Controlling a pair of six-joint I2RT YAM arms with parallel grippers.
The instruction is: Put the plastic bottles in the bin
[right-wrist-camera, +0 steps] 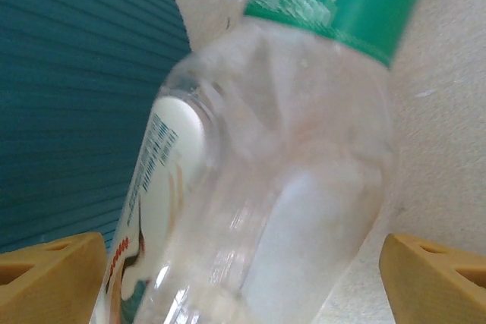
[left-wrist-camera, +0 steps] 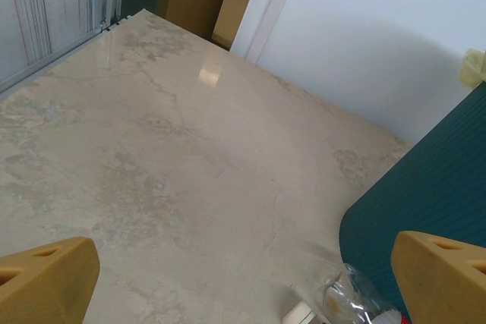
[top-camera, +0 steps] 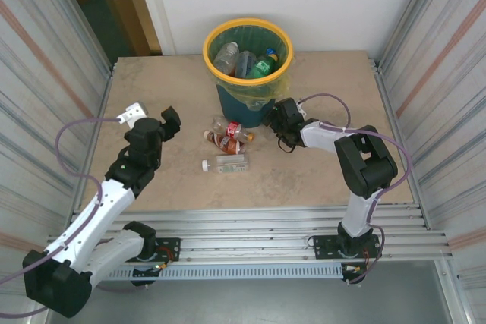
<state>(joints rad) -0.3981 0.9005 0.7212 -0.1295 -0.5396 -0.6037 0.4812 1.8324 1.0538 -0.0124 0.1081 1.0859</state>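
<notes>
- Clear bottle with a green label [right-wrist-camera: 296, 165] lies on the table [right-wrist-camera: 448, 111] directly between the jaws of the right gripper [right-wrist-camera: 243, 278], just beside the teal wall of the bin [right-wrist-camera: 68, 96], which stands to the jaws' left.
- Its long axis runs ahead of the jaws, leaning a little to one side, so a finger stands on each flank and closing would take it across its width.
- The right jaws are released: they are spread, a strip of table shows between the bottle and one finger [right-wrist-camera: 437, 275], and nothing looks gripped.
- The left gripper [top-camera: 170, 121] is also released and empty, with bare table ahead of it and the bin wall ahead to its right; the right arm is clearly the nearer one.
- Counted from above: one bin, with three bottles inside, two clear [top-camera: 227, 57] and one green [top-camera: 264, 64].
- Between the two grippers lies a cluster [top-camera: 228, 133] of two bottles, hard to separate, and a lone white-capped bottle [top-camera: 225, 164] lies nearer the arm bases.
</notes>
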